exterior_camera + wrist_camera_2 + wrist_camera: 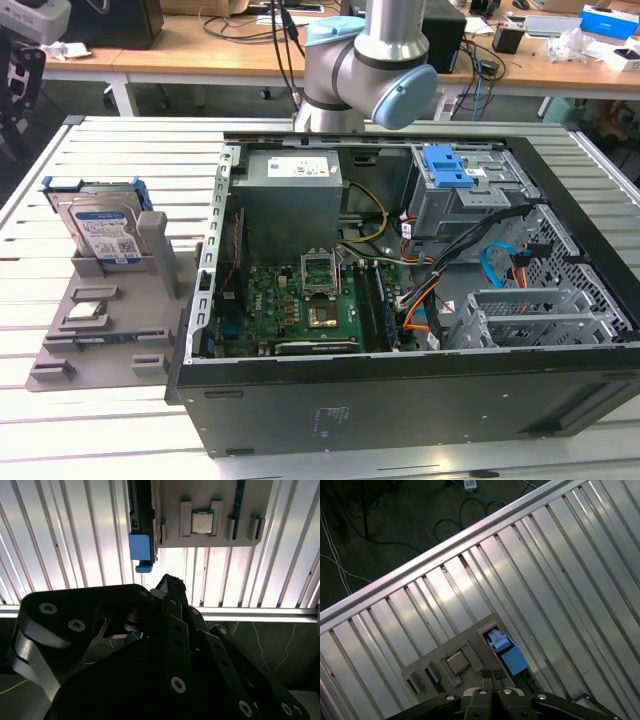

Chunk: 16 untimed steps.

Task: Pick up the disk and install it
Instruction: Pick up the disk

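Beside the open black computer case (pixel 400 400), at its nine o'clock in the exterior view, the flat silver metal disk (pixel 100 228) with white-and-blue label and blue plastic rails stands on edge in a grey plastic holder (pixel 110 330) on the slatted metal bench (pixel 60 440). By my judgement, pickup and installation both remain. In the first wrist view the black hand (pixel 491 674) hangs over the holder, fingers together, empty.

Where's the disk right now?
In the exterior view, the disk stands on edge in the grey holder at the exterior view's left, beside the open computer case.
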### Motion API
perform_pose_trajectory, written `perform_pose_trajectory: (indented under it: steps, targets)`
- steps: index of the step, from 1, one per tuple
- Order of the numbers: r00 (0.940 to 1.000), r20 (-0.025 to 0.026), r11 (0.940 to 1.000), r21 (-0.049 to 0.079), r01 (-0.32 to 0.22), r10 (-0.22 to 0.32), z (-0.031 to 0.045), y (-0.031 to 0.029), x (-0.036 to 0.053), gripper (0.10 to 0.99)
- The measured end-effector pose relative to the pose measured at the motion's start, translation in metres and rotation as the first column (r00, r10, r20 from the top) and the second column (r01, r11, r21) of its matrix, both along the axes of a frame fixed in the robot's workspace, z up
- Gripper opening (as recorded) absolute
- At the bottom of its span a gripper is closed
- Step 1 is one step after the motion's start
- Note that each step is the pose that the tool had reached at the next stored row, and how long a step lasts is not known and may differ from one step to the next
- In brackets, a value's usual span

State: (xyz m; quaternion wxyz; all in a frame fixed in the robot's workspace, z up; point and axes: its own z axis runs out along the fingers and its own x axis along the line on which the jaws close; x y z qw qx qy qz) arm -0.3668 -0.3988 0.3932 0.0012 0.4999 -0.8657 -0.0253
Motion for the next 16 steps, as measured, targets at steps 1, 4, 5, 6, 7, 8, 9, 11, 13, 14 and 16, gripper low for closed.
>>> perform_pose_trajectory:
  steps: [1, 4, 5, 6, 7, 8, 9, 11, 13, 14, 16]
  targets:
    - [1.0, 0.0001, 1.0, 0.0, -0.009, 0.009, 0.0, 0.0, 0.0, 0.106]
    - [0.9986, 0.0, 0.9986, 0.0, -0.053, 0.053, 0.0, 0.0, 0.0, 0.106]
    - [0.9975, 0.0, 0.9975, 0.0, -0.071, 0.071, 0.0, 0.0, 0.0, 0.106]
    - [0.996, 0.0001, 0.996, 0.0, -0.089, 0.089, 0.0, 0.0, 0.0, 0.106]
    - [0.9945, 0.0, 0.9945, 0.0, -0.105, 0.105, 0.0, 0.0, 0.0, 0.106]
    - [0.9936, 0.0, 0.9936, 0.0, -0.113, 0.113, 0.0, 0.0, 0.0, 0.106]
    - [0.9926, 0.0001, 0.9926, 0.0, -0.122, 0.122, 0.0, 0.0, 0.0, 0.106]
    - [0.99, 0.0, 0.99, 0.0, -0.141, 0.141, 0.0, 0.0, 0.0, 0.106]
    - [0.9859, 0.0, 0.9859, 0.0, -0.168, 0.168, 0.0, 0.0, 0.0, 0.106]
    - [0.9837, 0.0, 0.9837, 0.0, -0.18, 0.18, 0.0, 0.0, 0.0, 0.106]
    - [0.9775, 0.0001, 0.9775, 0.0, -0.211, 0.211, 0.0, 0.0, 0.0, 0.106]
